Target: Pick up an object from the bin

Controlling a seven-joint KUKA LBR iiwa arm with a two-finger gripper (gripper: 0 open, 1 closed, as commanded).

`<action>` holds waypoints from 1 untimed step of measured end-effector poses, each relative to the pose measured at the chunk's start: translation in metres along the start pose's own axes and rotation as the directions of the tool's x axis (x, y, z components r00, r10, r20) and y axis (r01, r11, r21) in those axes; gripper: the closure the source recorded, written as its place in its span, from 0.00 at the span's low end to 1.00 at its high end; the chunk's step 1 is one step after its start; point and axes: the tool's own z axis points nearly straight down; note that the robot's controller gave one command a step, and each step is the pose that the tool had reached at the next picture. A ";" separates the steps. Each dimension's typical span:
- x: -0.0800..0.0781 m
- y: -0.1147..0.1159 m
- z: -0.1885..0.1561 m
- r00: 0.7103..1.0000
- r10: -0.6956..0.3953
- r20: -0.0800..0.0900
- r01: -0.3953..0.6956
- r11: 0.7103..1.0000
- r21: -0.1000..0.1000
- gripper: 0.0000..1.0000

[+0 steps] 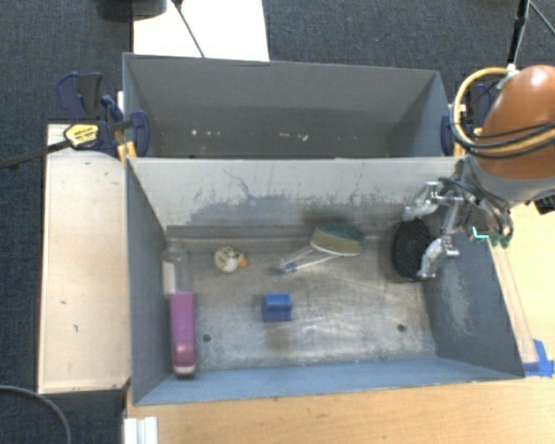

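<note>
My gripper (425,232) hangs at the bin's right side, near the right wall. Its two metal fingers stand apart, one toward the back and one toward the front, so it is open. A black rounded thing (405,248) lies on the floor just left of the fingers and partly under them; I cannot tell whether they touch it. Further left lies a dish brush (331,243) with a green and white head and a thin blue handle.
A small blue cube (277,307) sits mid-floor. A small white and orange round thing (228,259) lies at the back left. A pink-purple bottle (181,331) lies along the left wall. The arm comes in over the right rim.
</note>
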 end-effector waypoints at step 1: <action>0.017 -0.021 0.098 0.940 -0.340 0.012 0.340 0.940 0.002 0.00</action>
